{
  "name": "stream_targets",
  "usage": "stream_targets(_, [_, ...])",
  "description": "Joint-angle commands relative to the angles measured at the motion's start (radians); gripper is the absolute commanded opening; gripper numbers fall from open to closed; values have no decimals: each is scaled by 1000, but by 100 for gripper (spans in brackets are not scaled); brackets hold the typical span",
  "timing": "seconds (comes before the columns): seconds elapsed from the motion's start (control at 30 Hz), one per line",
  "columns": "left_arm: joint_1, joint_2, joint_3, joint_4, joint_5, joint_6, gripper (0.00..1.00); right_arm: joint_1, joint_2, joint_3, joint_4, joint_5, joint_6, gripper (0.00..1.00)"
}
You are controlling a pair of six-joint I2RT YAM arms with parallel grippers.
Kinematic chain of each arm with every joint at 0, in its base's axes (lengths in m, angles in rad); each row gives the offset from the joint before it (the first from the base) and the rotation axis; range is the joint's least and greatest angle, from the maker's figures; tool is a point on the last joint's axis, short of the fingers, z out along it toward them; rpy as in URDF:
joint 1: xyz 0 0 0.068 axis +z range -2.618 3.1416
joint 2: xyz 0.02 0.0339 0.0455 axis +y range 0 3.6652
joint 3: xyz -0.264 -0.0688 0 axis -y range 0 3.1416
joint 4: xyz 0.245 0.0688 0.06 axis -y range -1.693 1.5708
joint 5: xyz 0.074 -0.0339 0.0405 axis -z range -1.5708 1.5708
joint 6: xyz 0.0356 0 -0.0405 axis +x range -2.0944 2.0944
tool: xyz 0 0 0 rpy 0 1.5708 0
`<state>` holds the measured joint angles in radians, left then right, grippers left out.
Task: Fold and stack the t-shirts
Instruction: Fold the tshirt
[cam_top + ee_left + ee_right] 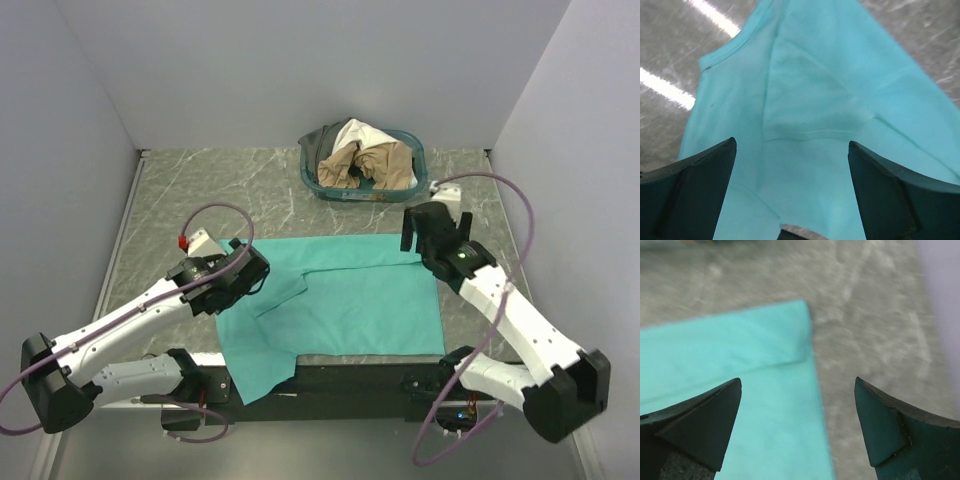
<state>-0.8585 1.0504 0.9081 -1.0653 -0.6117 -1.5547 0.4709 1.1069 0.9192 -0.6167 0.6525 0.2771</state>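
The teal-green t-shirt (345,300) lies spread flat across the middle of the top view, one sleeve (285,290) turned inward on its left side and its lower left corner drooping over the near edge of the desk (200,190). The other t-shirts (365,160), cream, tan and dark grey, sit bundled in the basket (311,180) at the upper centre, well apart from it. The left tool (248,272) hovers over the shirt's left side near the folded sleeve, its jaws spread wide and holding nothing; the right tool (420,238) hangs over the upper right corner, equally wide and empty. This looks like the approach to the next fold, with most of the task not yet done. To fold well, each tool should come down on the cloth's edge rather than its middle, pinch every layer there, lift level with the other, and carry the edge across evenly so the fabric stays taut and the sleeve fold is not dragged loose
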Motion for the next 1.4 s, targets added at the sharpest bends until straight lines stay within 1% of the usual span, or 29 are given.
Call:
stream_targets(0.0, [27,10,70,86,-80,109,100,-76,-97,-29,171,-265,97,100])
stream_targets(0.03, [47,26,77,152,-60,146,100,-95,-119,-45,202,-395,117,100])
stream_targets(0.07, [100,37,77,187,-40,181,99,-129,-122,-71,234,-453,140,100])
stream_targets(0.1, [137,48,74,223,-11,255,100,-143,-121,-80,283,-497,148,100])
stream_targets(0.13, [174,71,68,325,80,302,99,-153,-95,-83,304,-543,149,100])
stream_targets(0.17, [214,86,61,368,125,342,99,-166,-73,-74,314,-591,161,100])
stream_targets(0.2, [283,103,49,416,162,405,99,-188,-43,-59,304,-611,166,100])
stream_targets(0.23, [309,144,46,479,215,430,100,-204,34,-40,290,-631,166,100])
stream_targets(0.27, [353,170,52,499,231,453,99,-219,77,1,275,-677,172,100])
stream_targets(0.3, [371,196,60,511,251,467,99,-257,167,21,244,-704,177,100])
stream_targets(0.33, [386,256,70,518,262,476,100,-277,212,39,233,-735,178,95])
stream_targets(0.4, [417,313,101,536,283,496,99,-311,321,64,244,-790,191,93])
stream_targets(0.43, [424,363,107,545,289,502,100,-334,350,63,259,-806,191,91])
stream_targets(0.5, [449,407,123,587,314,527,99,-348,431,67,278,-812,183,91])
stream_targets(0.6, [483,488,146,616,322,550,99,-354,504,64,307,-807,157,90])
stream_targets(0.8, [562,652,186,630,325,582,99,-357,585,76,278,-699,143,90])
stream_targets(0.87, [602,695,216,617,351,590,99,-357,608,96,261,-654,131,90])
stream_targets(0.93, [622,750,238,623,383,596,98,-360,642,116,245,-657,110,84])
stream_targets(1.03, [636,813,281,631,386,611,98,-360,666,158,230,-654,80,84])
stream_targets(1.23, [645,950,435,593,351,630,98,-360,705,227,247,-712,56,85])
stream_targets(1.37, [673,1040,585,550,333,645,98,-362,726,247,287,-746,63,85])
